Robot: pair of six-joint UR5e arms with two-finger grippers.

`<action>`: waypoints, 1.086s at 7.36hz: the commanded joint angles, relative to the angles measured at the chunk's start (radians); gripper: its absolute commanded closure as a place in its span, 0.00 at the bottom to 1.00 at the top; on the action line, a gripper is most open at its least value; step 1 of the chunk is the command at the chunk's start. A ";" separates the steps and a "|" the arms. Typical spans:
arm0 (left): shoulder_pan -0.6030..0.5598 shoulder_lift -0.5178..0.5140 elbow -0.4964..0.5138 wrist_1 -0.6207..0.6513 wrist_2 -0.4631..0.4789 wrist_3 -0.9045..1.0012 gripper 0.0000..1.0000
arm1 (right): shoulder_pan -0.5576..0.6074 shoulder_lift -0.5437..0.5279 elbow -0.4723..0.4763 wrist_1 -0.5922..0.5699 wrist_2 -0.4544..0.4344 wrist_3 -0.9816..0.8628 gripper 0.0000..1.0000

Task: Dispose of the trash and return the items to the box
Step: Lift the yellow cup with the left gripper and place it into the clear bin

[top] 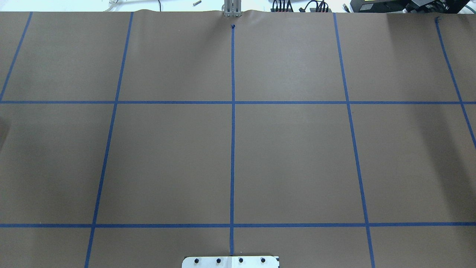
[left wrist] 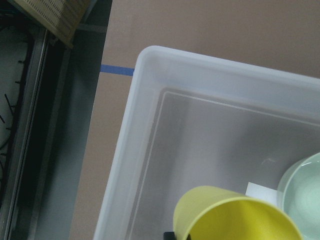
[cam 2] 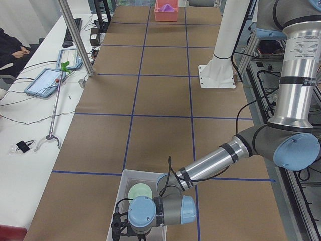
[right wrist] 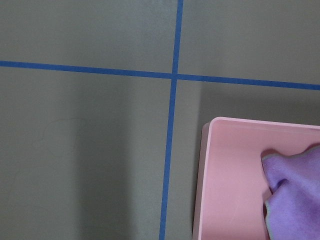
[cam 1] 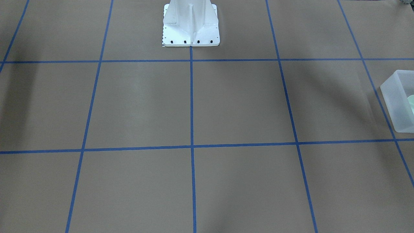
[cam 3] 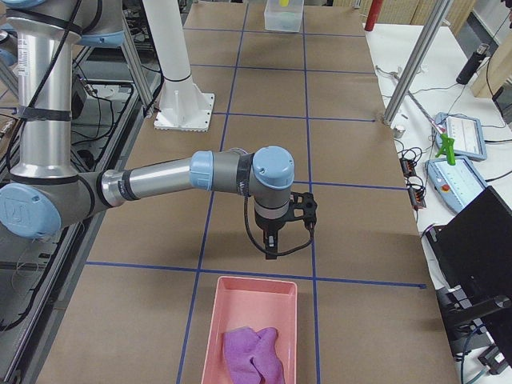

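Wide open brown table [top: 290, 160] through the middle, only the white robot base [cam 1: 190, 29] standing at the robot-side edge. At the left end the box [cam 1: 393, 106] is crowded: bowl [cam 2: 140, 191], yellow cup [left wrist: 235, 215], left arm [cam 2: 210, 160] low over it. At the right end the right arm [cam 3: 160, 180] hangs just short of the pink tray [cam 3: 232, 320].

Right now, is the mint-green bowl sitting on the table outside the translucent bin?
No, the left side view shows the mint-green bowl inside the translucent bin.
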 commanded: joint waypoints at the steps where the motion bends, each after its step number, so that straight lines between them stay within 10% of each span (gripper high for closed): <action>1: 0.002 0.001 0.020 -0.024 -0.002 -0.016 1.00 | 0.000 -0.001 0.000 -0.001 0.004 0.001 0.00; 2: 0.004 0.001 0.018 -0.024 -0.003 -0.036 1.00 | 0.000 -0.001 0.000 -0.001 0.002 0.001 0.00; 3: 0.005 0.000 0.015 -0.030 -0.008 -0.074 0.81 | 0.000 -0.001 0.000 -0.001 0.002 0.001 0.00; 4: 0.005 0.000 0.015 -0.031 -0.009 -0.080 0.42 | 0.000 -0.001 0.000 -0.001 0.002 0.001 0.00; 6: 0.005 0.000 0.012 -0.042 -0.012 -0.079 0.11 | 0.000 -0.001 0.000 -0.001 0.002 0.002 0.00; 8: 0.007 0.003 -0.058 -0.041 -0.011 -0.070 0.01 | 0.000 -0.001 0.000 -0.001 0.002 0.001 0.00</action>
